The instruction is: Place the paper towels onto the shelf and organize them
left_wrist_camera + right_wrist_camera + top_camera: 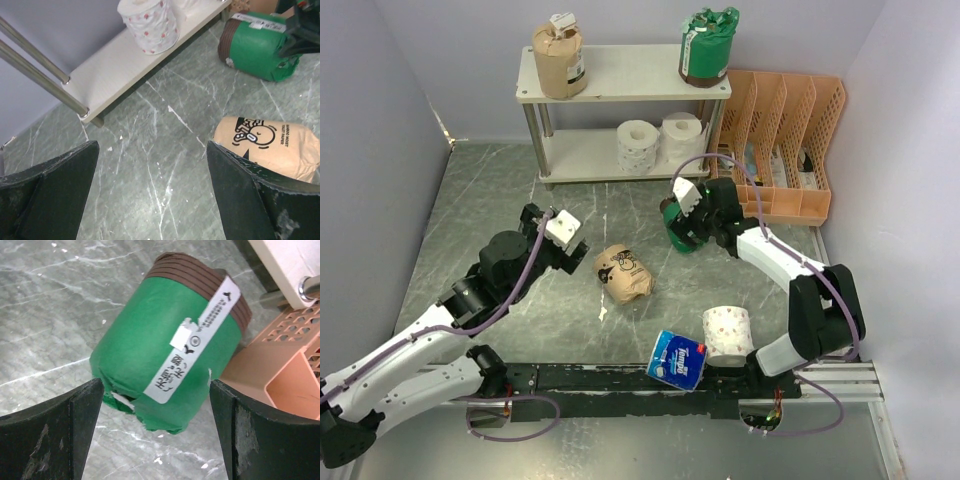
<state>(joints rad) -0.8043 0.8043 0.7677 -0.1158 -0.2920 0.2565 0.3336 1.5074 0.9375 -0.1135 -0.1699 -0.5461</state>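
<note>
We read "Tempo" in white on the blue-wrapped roll lying on the grey marbled counter. The green-wrapped roll bears a white strip label whose black characters stay illegible, as does the small print on the brown-paper-wrapped roll.

The left arm stretches high from the near left toward the middle, its left gripper spread wide. The right arm reaches in from the near right, with the right gripper equally wide.
</note>
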